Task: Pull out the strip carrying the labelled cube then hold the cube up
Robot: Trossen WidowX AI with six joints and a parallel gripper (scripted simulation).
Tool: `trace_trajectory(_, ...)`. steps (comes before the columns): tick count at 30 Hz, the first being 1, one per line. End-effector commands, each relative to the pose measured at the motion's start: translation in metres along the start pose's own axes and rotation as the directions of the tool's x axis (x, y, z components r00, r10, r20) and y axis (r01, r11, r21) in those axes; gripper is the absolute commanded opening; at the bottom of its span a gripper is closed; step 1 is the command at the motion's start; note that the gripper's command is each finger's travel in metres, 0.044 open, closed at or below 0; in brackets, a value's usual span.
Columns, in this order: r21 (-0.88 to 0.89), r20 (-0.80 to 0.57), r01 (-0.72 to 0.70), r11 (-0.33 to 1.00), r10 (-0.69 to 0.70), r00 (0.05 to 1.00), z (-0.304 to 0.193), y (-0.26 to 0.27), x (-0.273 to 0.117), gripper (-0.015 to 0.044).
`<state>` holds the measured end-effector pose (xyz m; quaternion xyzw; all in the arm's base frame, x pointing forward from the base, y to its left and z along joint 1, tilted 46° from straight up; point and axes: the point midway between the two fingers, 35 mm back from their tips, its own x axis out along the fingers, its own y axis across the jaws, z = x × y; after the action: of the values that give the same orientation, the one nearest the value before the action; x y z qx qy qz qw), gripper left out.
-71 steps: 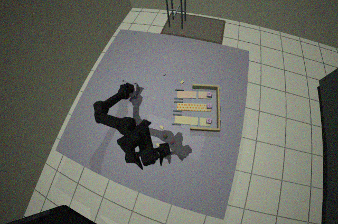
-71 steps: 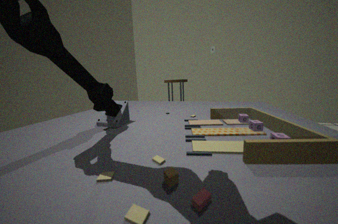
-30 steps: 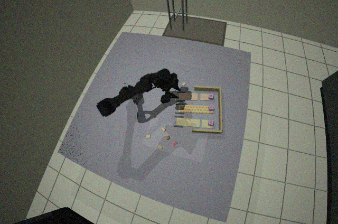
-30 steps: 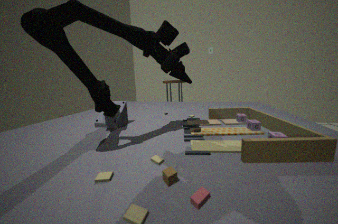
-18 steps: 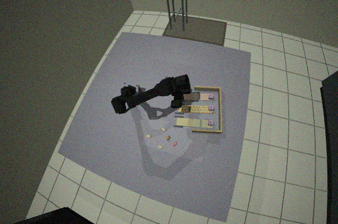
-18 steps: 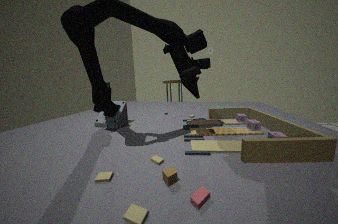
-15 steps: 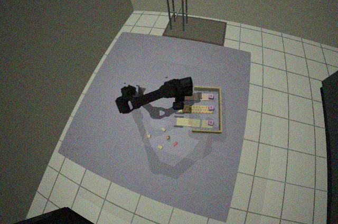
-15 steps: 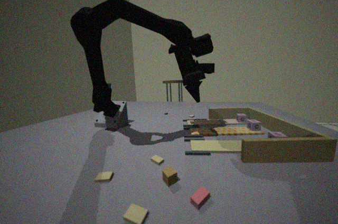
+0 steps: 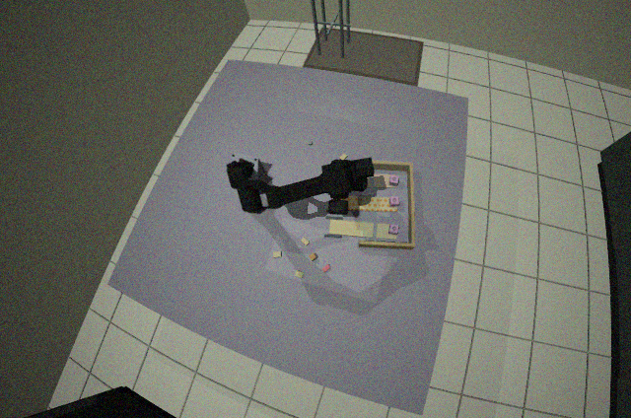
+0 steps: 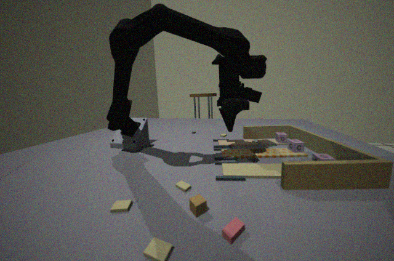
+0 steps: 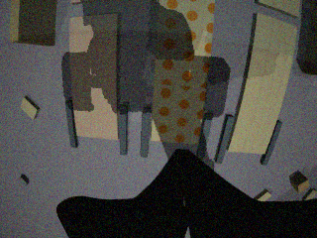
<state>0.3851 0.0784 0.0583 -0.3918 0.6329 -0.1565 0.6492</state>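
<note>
My gripper (image 10: pixel 229 128), fingers pressed together on nothing, hangs above the near end of the dotted strip (image 10: pixel 279 152). The strip runs lengthwise away from me into the tray (image 10: pixel 333 173).

wooden frame (image 10: pixel 333 173) walls strips (image 10: pixel 279 152), near ends open

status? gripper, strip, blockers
Gripper shut, empty, above near end of dotted strip. Strip not pulled; cube at its far end. No blockers seen.

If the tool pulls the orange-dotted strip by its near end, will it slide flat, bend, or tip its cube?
The orange-dotted strip lies flat and thin, so it probably slides. It may flex if lifted. The low pink cube on it likely stays upright.
</note>
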Motion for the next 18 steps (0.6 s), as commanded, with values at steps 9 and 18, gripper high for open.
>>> trace_trajectory(9,0.003,-0.003,-0.007,1.000,0.007,1.000,0.002,0.000,0.019,0.0000)
trace_trajectory(18,0.003,-0.003,-0.006,1.000,0.006,1.000,0.003,0.000,0.034,0.0000)
